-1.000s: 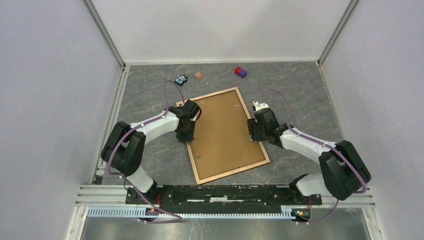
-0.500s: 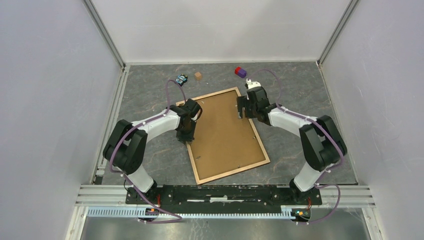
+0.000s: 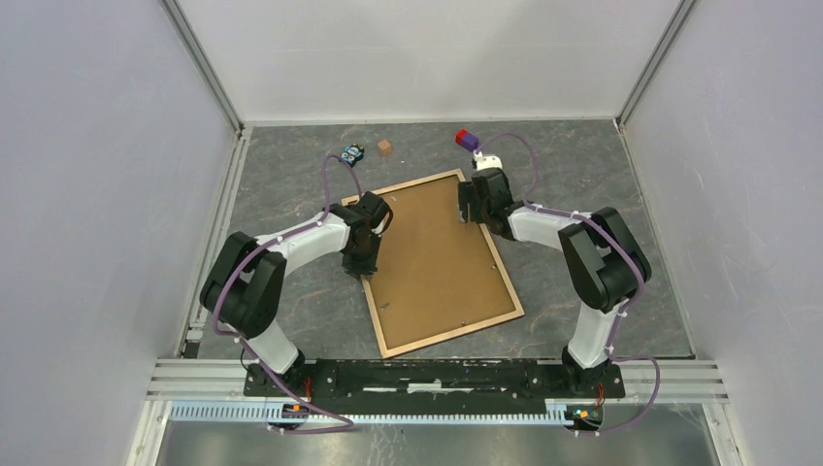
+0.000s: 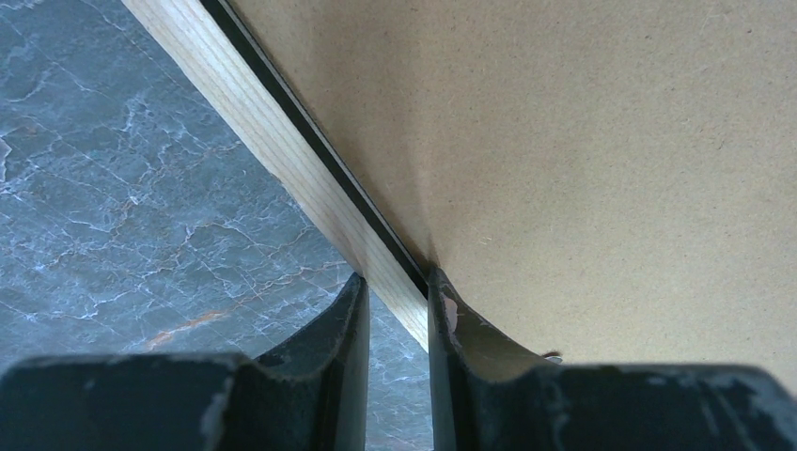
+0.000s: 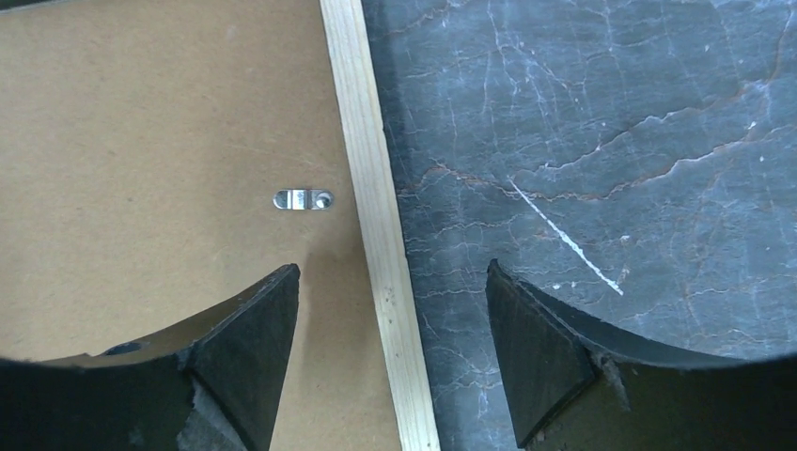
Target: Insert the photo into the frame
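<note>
The frame [image 3: 501,270] lies on the table, light wood rails up, with the brown backing board [image 3: 437,257] inside it. The photo is hidden. My left gripper [image 3: 361,264] is shut on the frame's left rail; in the left wrist view the rail [image 4: 282,160] runs between the two fingers of that gripper [image 4: 397,301], one finger on the table side and one on the board [image 4: 583,141]. My right gripper [image 3: 469,209] is open and empty over the right rail near the far right corner. In the right wrist view the gripper [image 5: 390,272] straddles the rail [image 5: 371,169] without touching it.
A metal turn clip [image 5: 303,199] sits on the board beside the right rail. A blue toy [image 3: 351,153], a small brown cube [image 3: 385,147] and a red and purple block [image 3: 467,140] lie near the back wall. Side walls close in the table.
My right gripper has moved from the middle of the frame's right rail up towards the far right corner. The left gripper and the frame have not moved.
</note>
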`<state>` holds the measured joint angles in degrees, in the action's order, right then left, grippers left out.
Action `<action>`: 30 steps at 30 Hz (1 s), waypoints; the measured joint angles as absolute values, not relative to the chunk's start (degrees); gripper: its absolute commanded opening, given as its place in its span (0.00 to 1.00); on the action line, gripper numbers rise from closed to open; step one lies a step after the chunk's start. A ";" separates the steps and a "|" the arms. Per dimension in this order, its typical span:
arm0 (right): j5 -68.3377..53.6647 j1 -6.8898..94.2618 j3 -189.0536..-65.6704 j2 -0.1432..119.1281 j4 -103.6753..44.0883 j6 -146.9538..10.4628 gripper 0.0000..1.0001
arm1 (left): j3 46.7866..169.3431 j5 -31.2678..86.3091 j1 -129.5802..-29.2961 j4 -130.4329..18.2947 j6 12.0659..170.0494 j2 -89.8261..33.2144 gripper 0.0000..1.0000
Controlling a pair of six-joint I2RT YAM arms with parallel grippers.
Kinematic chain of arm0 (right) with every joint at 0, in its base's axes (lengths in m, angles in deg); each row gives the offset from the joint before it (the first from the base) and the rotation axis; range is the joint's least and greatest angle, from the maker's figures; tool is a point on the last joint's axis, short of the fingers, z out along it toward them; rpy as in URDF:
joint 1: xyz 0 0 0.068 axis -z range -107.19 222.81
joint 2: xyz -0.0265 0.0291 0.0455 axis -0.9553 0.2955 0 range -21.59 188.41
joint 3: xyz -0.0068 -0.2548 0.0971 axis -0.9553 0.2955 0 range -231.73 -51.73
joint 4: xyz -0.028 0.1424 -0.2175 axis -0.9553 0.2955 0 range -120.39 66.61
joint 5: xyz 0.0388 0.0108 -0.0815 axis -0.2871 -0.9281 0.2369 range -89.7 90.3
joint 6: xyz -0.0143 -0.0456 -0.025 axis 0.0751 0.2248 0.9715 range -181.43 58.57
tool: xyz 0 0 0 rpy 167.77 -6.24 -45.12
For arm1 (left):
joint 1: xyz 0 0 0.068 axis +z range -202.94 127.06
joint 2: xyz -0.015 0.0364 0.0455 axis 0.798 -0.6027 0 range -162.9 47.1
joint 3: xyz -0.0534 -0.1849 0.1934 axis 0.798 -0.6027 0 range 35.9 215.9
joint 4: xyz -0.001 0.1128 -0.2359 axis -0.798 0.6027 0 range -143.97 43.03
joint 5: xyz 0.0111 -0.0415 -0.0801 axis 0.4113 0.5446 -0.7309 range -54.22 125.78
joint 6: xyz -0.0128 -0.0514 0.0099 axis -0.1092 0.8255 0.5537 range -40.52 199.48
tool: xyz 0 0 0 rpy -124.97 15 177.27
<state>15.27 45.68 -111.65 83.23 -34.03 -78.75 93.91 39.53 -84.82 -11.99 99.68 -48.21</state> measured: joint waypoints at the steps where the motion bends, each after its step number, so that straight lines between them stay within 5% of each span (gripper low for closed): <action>1: 15.46 45.68 -111.23 83.75 -34.86 -78.82 0.72 | 93.94 39.53 -84.82 -11.99 99.66 -48.21 0.02; 15: 15.81 45.68 -114.51 89.43 -39.40 -79.12 0.70 | 94.35 39.53 -84.82 -11.55 99.60 -48.60 0.02; 30: 15.64 45.50 -117.77 91.86 -39.21 -79.19 0.49 | 94.37 39.51 -84.82 -11.53 99.60 -48.60 0.02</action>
<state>15.64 45.50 -117.77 91.86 -39.21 -79.19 94.37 39.51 -84.82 -11.53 99.60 -48.60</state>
